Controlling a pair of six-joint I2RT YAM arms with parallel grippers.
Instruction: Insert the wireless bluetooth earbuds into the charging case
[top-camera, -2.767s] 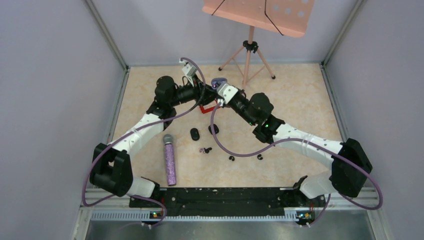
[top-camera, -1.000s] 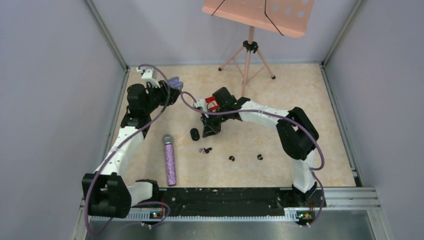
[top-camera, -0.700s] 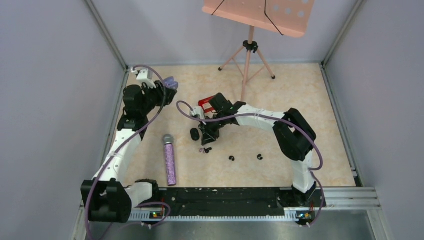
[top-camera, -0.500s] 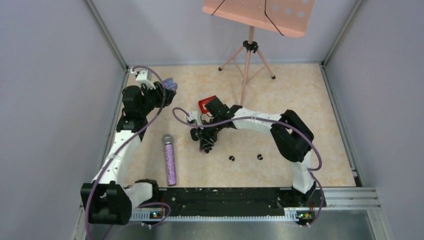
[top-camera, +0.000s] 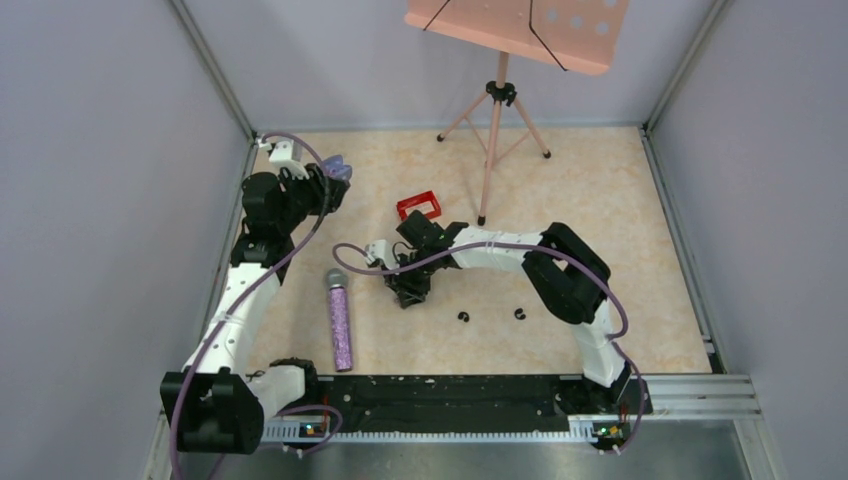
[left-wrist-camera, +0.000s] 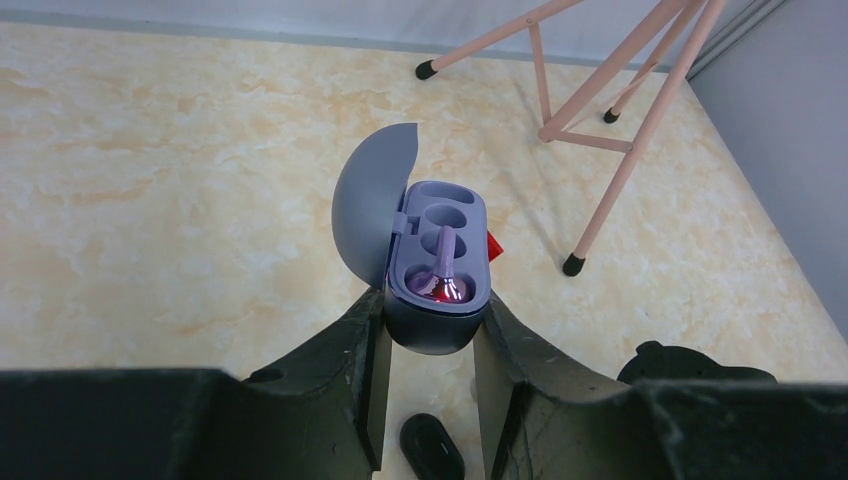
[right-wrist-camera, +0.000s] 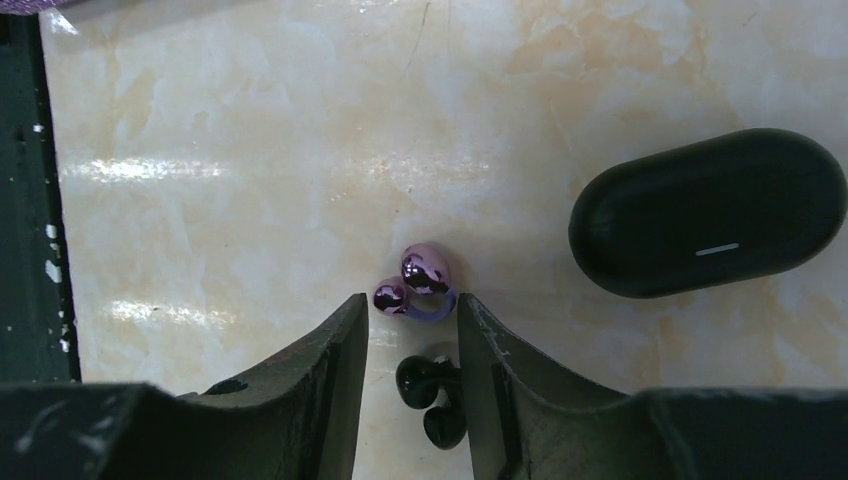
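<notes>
1. Lavender plastic, smooth and matte: the charging case (left-wrist-camera: 440, 205) is clamped by its rounded base between the left gripper's (left-wrist-camera: 430, 330) fingers. It is raised over the bench's (left-wrist-camera: 150, 200) far left corner with its lid (left-wrist-camera: 372, 200) swung open, likely so the wells face up for loading.
2. One glossy pinkish-purple earbud (left-wrist-camera: 441, 278) sits in the near well; the far well is bare.
3. Its mate, the loose purple earbud (right-wrist-camera: 422, 275), two shiny beads joined by a curved band, lies toward the middle of the bench. The right gripper (right-wrist-camera: 412, 302) hangs over it with jaws apart, tips flanking the band and gripping nothing. My guess is that it is lined up for a pinch.
4. A black earbud (right-wrist-camera: 432, 395) lies just beside it, between the same fingers, so closing could catch both.
5. A shut black oval case (right-wrist-camera: 710, 212) lies near, and a glittery microphone (top-camera: 340, 325) lies toward the near left.
</notes>
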